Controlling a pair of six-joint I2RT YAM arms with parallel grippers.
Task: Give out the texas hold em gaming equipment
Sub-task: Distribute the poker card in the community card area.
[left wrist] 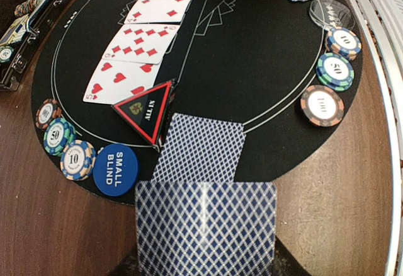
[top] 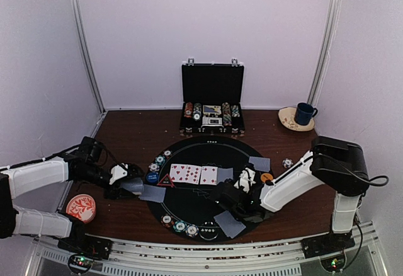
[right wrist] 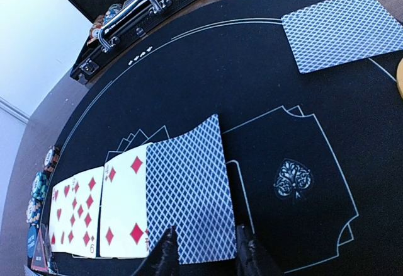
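Observation:
My left gripper (top: 133, 186) is at the mat's left edge, shut on a deck of face-down playing cards (left wrist: 206, 225) that hides its jaws. Just beyond lie a face-down card (left wrist: 201, 147), the red triangle marker (left wrist: 146, 111), the blue small-blind disc (left wrist: 115, 169) and striped chips (left wrist: 63, 138). Three face-up cards (top: 192, 174) lie in a row mid-mat. My right gripper (right wrist: 206, 254) is open, its fingers (right wrist: 165, 251) standing on either side of the near end of a face-down card (right wrist: 189, 188) that lies beside the row. An orange disc (top: 266, 177) sits to the right.
The open black briefcase (top: 212, 103) of chips stands behind the round black mat (top: 208, 147). A red-and-white dish (top: 80, 207) lies front left. A blue cup (top: 305, 113) stands back right. More chips (top: 182, 227) and face-down cards (top: 230, 224) line the mat's near edge.

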